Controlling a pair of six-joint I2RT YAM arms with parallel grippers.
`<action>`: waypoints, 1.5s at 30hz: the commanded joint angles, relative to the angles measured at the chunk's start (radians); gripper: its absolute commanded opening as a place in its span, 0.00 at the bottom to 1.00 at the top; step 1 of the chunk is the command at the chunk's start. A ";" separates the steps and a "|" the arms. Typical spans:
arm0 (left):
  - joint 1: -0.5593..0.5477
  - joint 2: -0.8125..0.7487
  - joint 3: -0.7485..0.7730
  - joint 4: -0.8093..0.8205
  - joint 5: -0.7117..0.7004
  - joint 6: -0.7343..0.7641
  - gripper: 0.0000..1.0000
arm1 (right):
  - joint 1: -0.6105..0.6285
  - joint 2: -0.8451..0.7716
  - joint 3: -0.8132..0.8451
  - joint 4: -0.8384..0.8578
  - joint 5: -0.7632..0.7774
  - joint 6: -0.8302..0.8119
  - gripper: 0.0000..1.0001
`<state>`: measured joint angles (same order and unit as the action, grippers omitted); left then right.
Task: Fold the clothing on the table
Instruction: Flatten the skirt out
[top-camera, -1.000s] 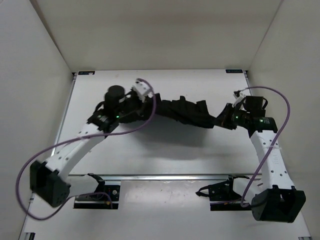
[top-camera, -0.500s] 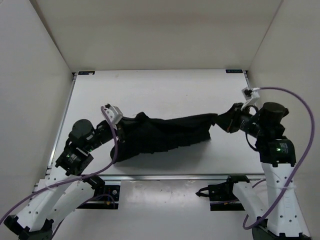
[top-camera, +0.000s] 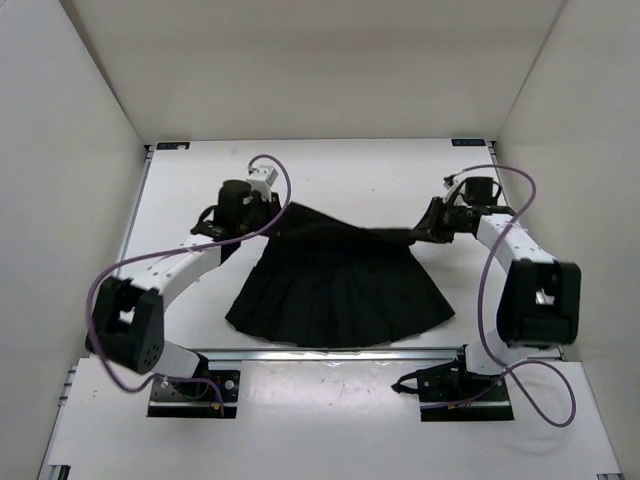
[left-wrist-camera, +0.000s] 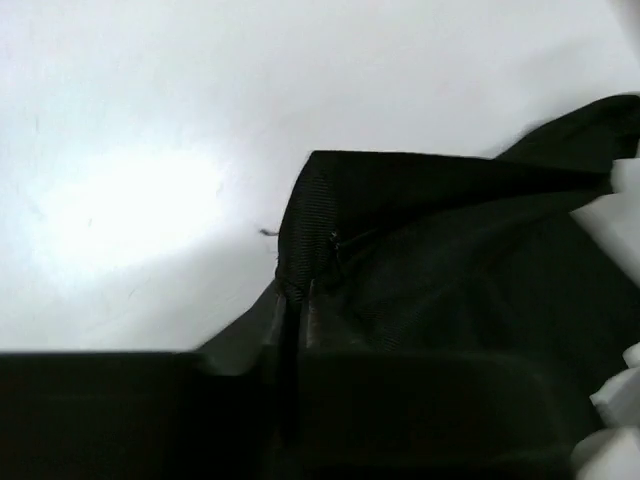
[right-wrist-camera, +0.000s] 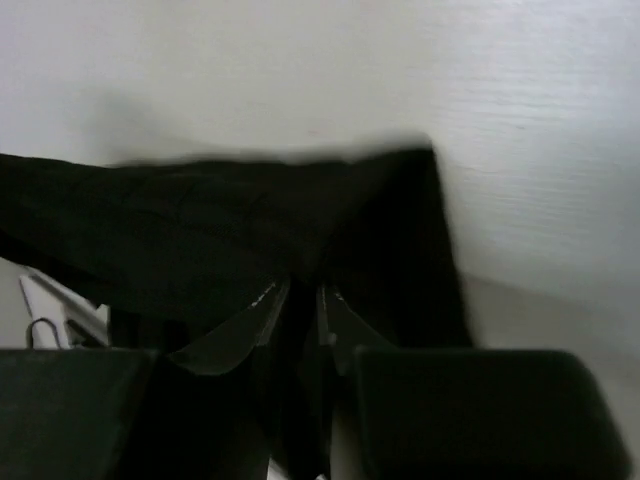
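Spreading like a fan over the middle of the table (top-camera: 350, 170), the black pleated skirt (top-camera: 335, 290) lies with its wide, curved hem close to the table's near rail (top-camera: 330, 352). Its pleats run from the hem up toward the narrower waist edge. That waist edge faces the table's far side and is pulled into a nearly straight, taut line across the table. This edge hangs above the tabletop.

At the waist corner toward the table's left side, the left gripper (top-camera: 275, 212) is clamped on the fabric. In the left wrist view its fingers (left-wrist-camera: 250, 330) are pressed together on a ribbed fold of the black cloth, which stands up beyond the tips against the white tabletop. At the waist corner toward the table's right side, the right gripper (top-camera: 425, 230) is likewise pinched onto the cloth. The right wrist view shows its fingers (right-wrist-camera: 240, 330) closed with only a thin sliver of fabric between them, and the dark edge running off to one side.

Both arms reach in from the table's near edge, and a purple cable (top-camera: 130, 275) loops along each. Small blue-black corner marks (top-camera: 172, 146) sit at the table's far corners, and white enclosure walls (top-camera: 320, 70) rise around the table.
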<state>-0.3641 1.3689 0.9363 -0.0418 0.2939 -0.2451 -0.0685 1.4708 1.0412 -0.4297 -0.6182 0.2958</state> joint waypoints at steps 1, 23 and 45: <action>-0.019 0.062 -0.025 0.087 -0.145 0.001 0.36 | -0.005 0.081 0.017 0.137 0.086 -0.040 0.16; -0.026 0.134 -0.067 0.069 -0.061 0.368 0.99 | 0.058 -0.034 -0.122 0.166 0.088 -0.223 0.51; 0.034 0.320 -0.005 0.217 0.149 0.283 0.99 | 0.107 0.172 -0.053 0.120 0.087 -0.099 0.52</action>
<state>-0.3210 1.6943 0.8928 0.1585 0.4084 0.0586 0.0574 1.6840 0.9634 -0.3210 -0.5320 0.1978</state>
